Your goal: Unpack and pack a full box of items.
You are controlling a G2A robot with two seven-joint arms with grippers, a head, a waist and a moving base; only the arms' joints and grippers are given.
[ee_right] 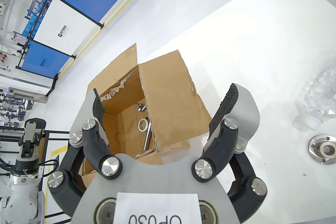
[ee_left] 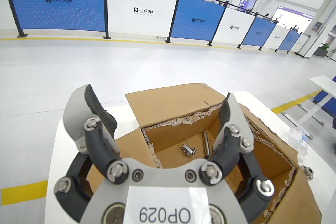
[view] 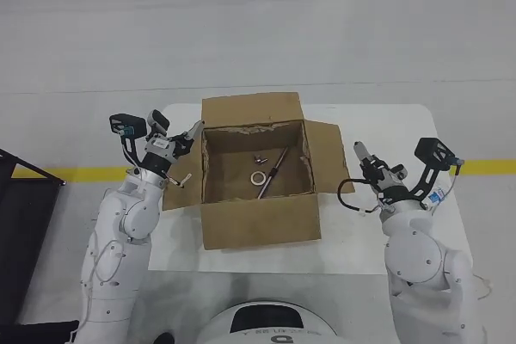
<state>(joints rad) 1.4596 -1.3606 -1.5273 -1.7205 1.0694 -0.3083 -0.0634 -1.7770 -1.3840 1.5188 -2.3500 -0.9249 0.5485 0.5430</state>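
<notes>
An open cardboard box (view: 258, 219) stands in the middle of the white table (view: 361, 249), flaps folded outward. On its floor lie a metal rod (view: 273, 172), a white ring (view: 257, 179) and a small metal fitting (view: 258, 158). My left gripper (view: 179, 131) hovers open by the box's left flap, nothing between its fingers; its wrist view shows the gripper (ee_left: 158, 104), rod (ee_left: 206, 143) and fitting (ee_left: 187, 150). My right gripper (view: 377, 162) is open and empty beside the right flap. Past that gripper (ee_right: 164, 93) show the ring (ee_right: 143, 125) and rod (ee_right: 147, 137).
A crumpled clear plastic bottle (ee_right: 317, 101) and a round metal flange (ee_right: 324, 149) lie on the table right of the box, near my right arm. Nothing rests on the left flap. Bare table lies in front of the box.
</notes>
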